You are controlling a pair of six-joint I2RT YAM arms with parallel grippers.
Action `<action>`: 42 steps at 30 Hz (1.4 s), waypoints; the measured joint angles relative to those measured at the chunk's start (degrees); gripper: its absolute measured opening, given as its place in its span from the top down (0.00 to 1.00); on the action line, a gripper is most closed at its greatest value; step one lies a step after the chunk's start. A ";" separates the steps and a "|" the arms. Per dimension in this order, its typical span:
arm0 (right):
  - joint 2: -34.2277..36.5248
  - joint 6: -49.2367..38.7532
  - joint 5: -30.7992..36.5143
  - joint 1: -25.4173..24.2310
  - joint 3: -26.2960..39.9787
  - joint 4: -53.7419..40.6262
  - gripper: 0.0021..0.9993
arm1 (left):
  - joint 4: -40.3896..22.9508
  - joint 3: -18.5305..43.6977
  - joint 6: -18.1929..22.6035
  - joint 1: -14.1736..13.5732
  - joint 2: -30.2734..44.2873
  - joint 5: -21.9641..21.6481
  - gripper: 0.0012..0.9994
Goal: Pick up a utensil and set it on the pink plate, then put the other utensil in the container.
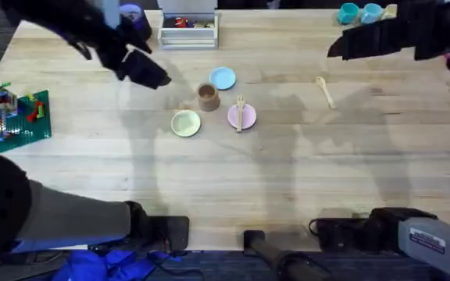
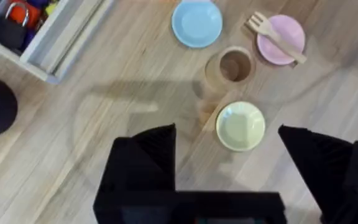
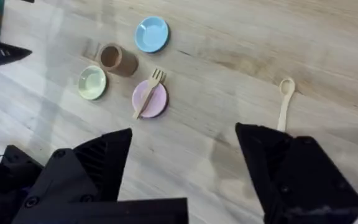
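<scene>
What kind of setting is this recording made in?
Probably a robotics lab or test bench: a pale wooden table, toy-sized plates such as the small pink plate, and a colourful brick model on a green baseplate.

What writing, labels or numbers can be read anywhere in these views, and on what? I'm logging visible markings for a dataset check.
None can be read as text.
The white label on the grey arm base at the lower right of the overhead view carries dark print, too small and blurred to read.
The pink plate, fork, spoon, tan cup and white bin show no lettering.
</scene>
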 joint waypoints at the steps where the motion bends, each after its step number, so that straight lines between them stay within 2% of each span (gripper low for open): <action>1: 0.00 0.00 0.00 0.00 0.02 0.00 0.00 | -0.25 0.00 0.91 0.95 0.00 0.20 0.01; 4: 0.00 -0.02 0.00 0.00 0.02 0.00 0.00 | -0.04 0.00 3.17 2.73 0.00 0.59 0.01; 10: 0.00 0.00 0.02 0.00 0.02 0.00 0.00 | 4.84 0.00 5.11 2.97 0.48 0.52 0.01; 14: 0.00 -0.01 0.00 0.00 0.02 0.00 0.00 | 2.62 0.00 5.89 2.97 0.66 0.29 0.01; 20: 0.00 -0.02 0.00 0.00 0.02 0.00 0.00 | -1.30 0.00 13.31 2.97 0.90 -1.06 0.01; 23: 0.00 -0.02 0.00 0.00 0.02 0.00 0.00 | -1.56 0.00 15.31 2.97 1.96 -1.16 0.01; 31: 0.00 0.00 0.27 0.00 0.02 0.00 0.00 | -1.85 0.00 16.91 2.97 6.92 -1.51 0.01; 39: 0.00 1.98 0.36 0.00 0.02 -0.04 0.00 | -1.87 0.00 17.13 2.97 7.04 -2.12 0.01; 42: 0.00 2.42 2.83 0.02 0.02 -0.29 0.00 | -1.87 0.00 17.15 2.97 7.04 -2.28 0.01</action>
